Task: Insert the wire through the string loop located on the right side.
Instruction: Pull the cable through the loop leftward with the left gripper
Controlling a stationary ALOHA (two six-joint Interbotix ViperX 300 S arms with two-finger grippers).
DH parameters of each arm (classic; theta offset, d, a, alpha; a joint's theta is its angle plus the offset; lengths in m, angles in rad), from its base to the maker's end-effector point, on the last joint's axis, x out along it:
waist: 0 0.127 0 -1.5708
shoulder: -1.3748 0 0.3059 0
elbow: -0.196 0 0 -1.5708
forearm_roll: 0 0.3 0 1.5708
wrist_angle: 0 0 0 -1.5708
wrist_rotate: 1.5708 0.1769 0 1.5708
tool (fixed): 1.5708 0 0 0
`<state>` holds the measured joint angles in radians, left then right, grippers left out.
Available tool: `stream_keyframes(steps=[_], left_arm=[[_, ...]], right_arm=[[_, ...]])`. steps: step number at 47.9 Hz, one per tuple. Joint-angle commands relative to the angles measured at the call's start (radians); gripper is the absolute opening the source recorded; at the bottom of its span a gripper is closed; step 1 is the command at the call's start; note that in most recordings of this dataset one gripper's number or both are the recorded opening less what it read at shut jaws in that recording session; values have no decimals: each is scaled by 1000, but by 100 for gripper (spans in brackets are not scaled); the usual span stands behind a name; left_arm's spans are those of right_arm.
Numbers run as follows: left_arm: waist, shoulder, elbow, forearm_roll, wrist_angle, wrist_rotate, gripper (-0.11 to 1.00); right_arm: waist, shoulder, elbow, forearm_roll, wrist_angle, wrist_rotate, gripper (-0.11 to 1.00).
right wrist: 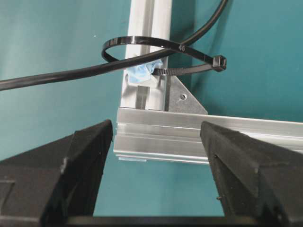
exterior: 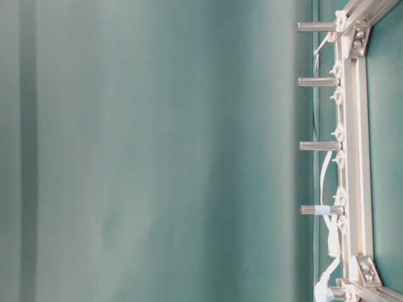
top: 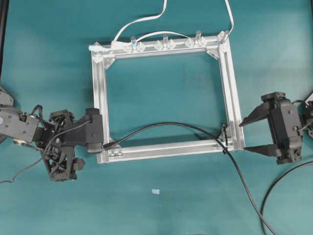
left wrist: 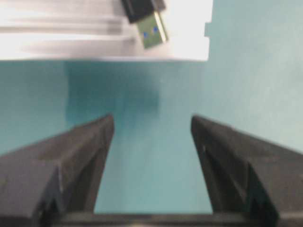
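Observation:
The wire point(top: 166, 125) is a thin black cable that comes up from the lower right, passes through the string loop point(top: 224, 134) at the frame's lower right corner and arcs left. Its plug point(left wrist: 150, 23), metal tip showing, rests on the aluminium frame's point(top: 100, 83) lower left corner. My left gripper point(left wrist: 151, 123) stands open just short of the plug, holding nothing. In the right wrist view the black loop point(right wrist: 137, 41), with its bluish tag point(right wrist: 142, 72), encircles the wire point(right wrist: 71, 73). My right gripper point(right wrist: 156, 127) is open, outside the frame, facing that corner.
White flat cables point(top: 146, 22) run off the frame's top rail, which carries clear clips and posts point(top: 164, 41). The table-level view shows those posts point(exterior: 318, 82) side-on. A small pale scrap point(top: 155, 191) lies below the frame. Another black cable point(top: 279, 186) curves at lower right.

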<state>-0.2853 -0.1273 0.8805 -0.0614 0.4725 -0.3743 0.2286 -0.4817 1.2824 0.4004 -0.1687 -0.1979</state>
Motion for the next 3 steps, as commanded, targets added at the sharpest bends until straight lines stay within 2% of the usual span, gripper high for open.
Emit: stream_keyframes(steps=[1, 3], left_arm=[[-5, -9, -20, 2, -2, -6, 68], [-5, -9, -21, 3, -2, -5, 69]], right_arm=[[2, -3, -20, -2, -8, 2, 83], [2, -5, -20, -2, -8, 2, 83]])
